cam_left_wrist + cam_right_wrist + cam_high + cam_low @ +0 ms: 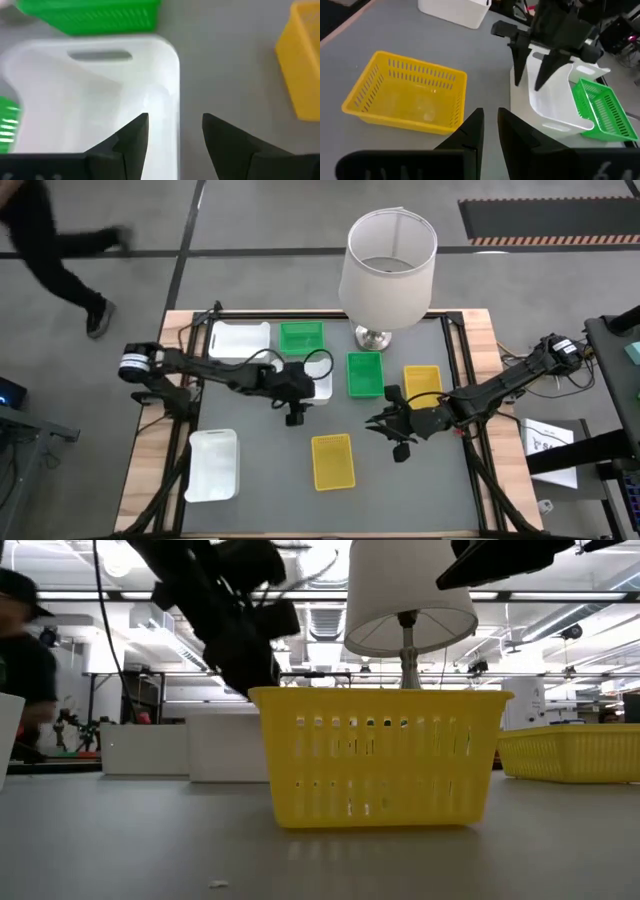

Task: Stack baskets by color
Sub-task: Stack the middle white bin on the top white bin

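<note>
Over mid-table the left gripper (294,418) hangs partly open and empty above a white basket (100,100) rim; right gripper (401,450), nearly closed, holds nothing near a yellow basket (333,461). Baskets mostly scattered (sorting barely started, most stacking left).

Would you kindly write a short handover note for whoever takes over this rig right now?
Left pincer: open, empty, over the edge of the middle white basket.
Right pincer: nearly closed, empty, hovering right of the front yellow basket.
Other baskets: white at back left and front left; green at back and centre; yellow at right.
Done: no finished stack visible.
Left: stack each colour.
</note>
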Controlling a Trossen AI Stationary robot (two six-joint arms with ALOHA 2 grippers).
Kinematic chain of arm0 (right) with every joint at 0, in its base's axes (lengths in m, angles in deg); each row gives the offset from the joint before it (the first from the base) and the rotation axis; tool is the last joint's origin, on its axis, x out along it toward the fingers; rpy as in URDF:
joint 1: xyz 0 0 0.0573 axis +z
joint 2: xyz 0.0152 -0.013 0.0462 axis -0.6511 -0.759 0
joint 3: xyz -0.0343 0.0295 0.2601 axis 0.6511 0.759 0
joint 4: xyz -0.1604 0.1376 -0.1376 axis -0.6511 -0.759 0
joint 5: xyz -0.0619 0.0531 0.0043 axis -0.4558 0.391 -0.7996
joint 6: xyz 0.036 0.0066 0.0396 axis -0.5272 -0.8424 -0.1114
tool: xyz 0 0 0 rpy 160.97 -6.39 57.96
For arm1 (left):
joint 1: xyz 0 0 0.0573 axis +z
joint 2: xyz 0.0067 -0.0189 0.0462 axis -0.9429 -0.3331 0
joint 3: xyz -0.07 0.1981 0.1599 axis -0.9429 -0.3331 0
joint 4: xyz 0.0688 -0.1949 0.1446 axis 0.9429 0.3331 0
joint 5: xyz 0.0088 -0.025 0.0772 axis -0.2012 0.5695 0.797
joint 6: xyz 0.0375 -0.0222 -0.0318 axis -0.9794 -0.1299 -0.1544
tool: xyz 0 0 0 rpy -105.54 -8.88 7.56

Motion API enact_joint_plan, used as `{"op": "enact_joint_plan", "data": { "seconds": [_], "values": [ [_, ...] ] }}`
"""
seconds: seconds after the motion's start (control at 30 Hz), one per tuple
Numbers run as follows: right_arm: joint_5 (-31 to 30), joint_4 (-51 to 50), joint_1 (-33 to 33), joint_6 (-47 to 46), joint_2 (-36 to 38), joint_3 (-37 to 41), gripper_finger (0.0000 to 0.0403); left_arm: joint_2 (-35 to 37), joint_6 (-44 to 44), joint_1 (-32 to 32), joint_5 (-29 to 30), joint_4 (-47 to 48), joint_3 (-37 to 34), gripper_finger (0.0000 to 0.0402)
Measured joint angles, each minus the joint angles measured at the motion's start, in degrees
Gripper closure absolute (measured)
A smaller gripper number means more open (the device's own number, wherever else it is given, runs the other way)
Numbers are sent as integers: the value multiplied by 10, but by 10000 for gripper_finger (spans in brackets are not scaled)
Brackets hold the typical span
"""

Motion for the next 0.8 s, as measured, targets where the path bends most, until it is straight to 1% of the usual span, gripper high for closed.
{"op": "enact_joint_plan", "data": {
  "seconds": [0.1, 0.2, 0.27, 0.4, 0.43, 0.53, 0.63, 0.8],
  "values": [
    [0, 1, 0, -3, -1, 1, 355, -17, -1, 14, -3, 16, 1, 233],
    [0, 1, 0, 2, -1, 2, 355, -24, -13, 19, -1, 21, 0, 253],
    [0, 1, 0, 5, 1, 2, 355, -24, -21, 18, -1, 18, 0, 284],
    [0, 1, 0, 10, 4, 2, 355, -21, -42, 18, -3, 24, 1, 376],
    [0, 1, 0, 12, 4, 2, 355, -19, -44, 18, -3, 30, 3, 388],
    [0, -1, 0, 11, 4, 2, 355, -10, -52, 12, 1, 36, 6, 398],
    [0, -10, 0, 11, 4, 2, 355, 13, -80, -2, 6, 72, 19, 400],
    [0, -12, 0, 11, 4, 2, 355, 82, -120, -22, 46, 156, 39, 401]
  ]
}}
